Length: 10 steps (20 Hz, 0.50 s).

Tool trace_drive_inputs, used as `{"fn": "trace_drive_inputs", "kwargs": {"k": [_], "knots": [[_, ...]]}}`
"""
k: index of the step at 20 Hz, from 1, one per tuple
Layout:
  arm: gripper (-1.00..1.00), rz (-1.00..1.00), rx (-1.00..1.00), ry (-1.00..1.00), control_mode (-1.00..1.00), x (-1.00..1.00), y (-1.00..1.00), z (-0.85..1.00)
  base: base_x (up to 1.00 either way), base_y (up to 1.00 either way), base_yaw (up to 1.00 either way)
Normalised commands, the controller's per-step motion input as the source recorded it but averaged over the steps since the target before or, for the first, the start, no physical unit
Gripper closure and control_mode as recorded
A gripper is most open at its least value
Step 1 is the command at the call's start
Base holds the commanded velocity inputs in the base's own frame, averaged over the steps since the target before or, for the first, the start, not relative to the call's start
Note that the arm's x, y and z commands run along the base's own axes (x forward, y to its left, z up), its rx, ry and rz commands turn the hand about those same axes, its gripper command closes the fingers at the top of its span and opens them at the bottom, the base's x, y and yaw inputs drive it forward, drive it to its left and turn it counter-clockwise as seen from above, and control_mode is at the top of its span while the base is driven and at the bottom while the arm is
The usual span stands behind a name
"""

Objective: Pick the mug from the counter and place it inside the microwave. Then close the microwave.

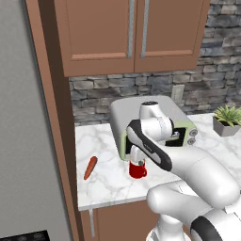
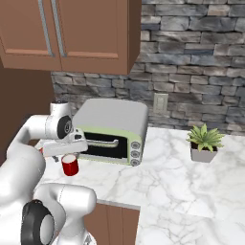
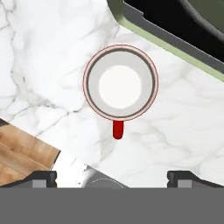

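The red mug [image 1: 138,170] stands upright on the white marble counter [image 1: 103,181], just in front of the microwave. My gripper [image 1: 137,160] hangs off to its handle side, pointing down, jaws open and empty. From the right the mug [image 2: 70,166] shows below the hand [image 2: 63,147]. Looking down along the fingers, the mug [image 3: 120,83] shows its white inside, its small red handle toward the bottom of the picture. The dark fingertips [image 3: 41,178] stand wide apart on either side, clear of the mug. The microwave is in view.
A grey-and-pale-green microwave stands close behind the mug. An orange carrot [image 1: 90,167] lies to the left on the counter. A potted plant [image 2: 205,142] sits at the right. The counter's front edge and wooden floor [image 3: 22,153] are near the mug.
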Motion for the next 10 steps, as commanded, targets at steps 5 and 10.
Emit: {"fn": "trace_drive_inputs", "kwargs": {"k": [5, 10], "knots": [[-1.00, 0.00, 0.00, 0.00, -1.00, 0.00, 0.00, -0.29, 0.00, 0.00, 0.00], [-1.00, 0.00, 0.02, 0.00, -1.00, 0.00, 0.00, -0.19, 0.00, 0.00, 0.00]]}}
